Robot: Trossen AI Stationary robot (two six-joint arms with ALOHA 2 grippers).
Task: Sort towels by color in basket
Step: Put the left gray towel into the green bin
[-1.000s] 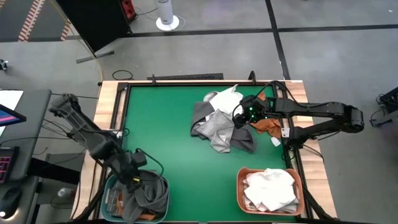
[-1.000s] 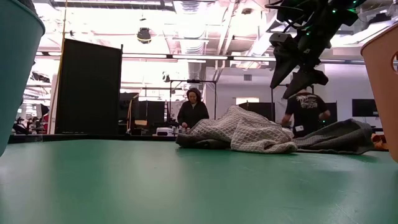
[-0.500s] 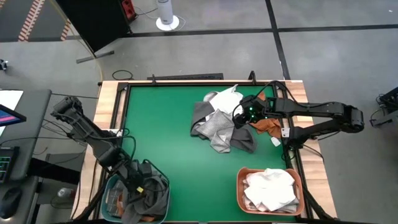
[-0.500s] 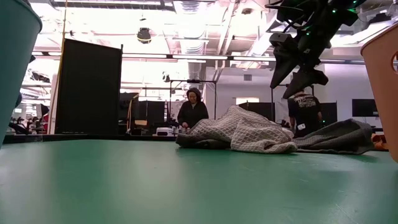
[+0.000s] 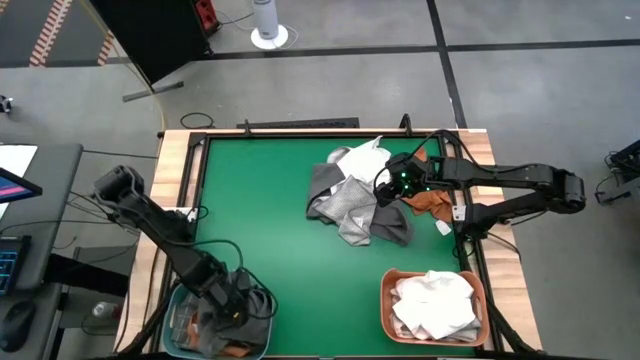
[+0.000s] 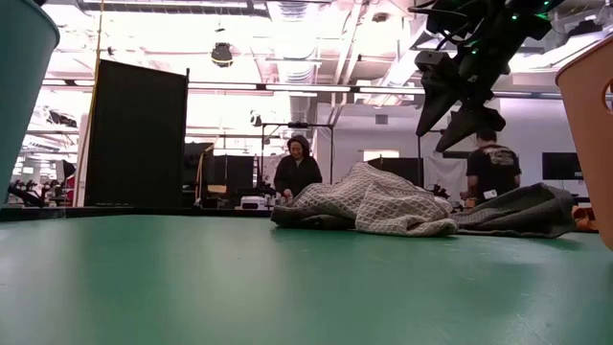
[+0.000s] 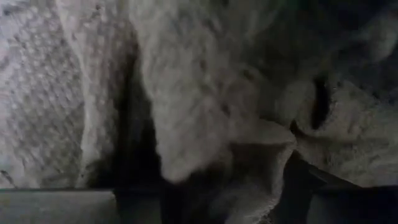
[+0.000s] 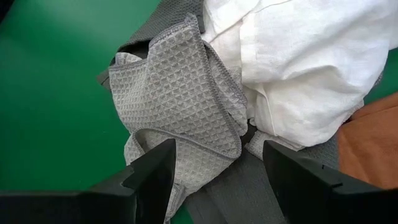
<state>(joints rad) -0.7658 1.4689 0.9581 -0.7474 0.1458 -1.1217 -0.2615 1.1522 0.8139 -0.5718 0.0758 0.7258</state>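
Partly | left gripper (image 5: 232, 308) buried in towels (image 5: 352, 200) | grip unseen

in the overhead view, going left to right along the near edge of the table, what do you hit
teal basket with the left hand down in its dark grey towels → bare green table → orange basket holding white towels

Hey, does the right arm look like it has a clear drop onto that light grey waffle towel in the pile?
Probably yes. The right gripper hangs open above the light grey towel, which lies on top of the pile with nothing covering it; the white towel only borders it.
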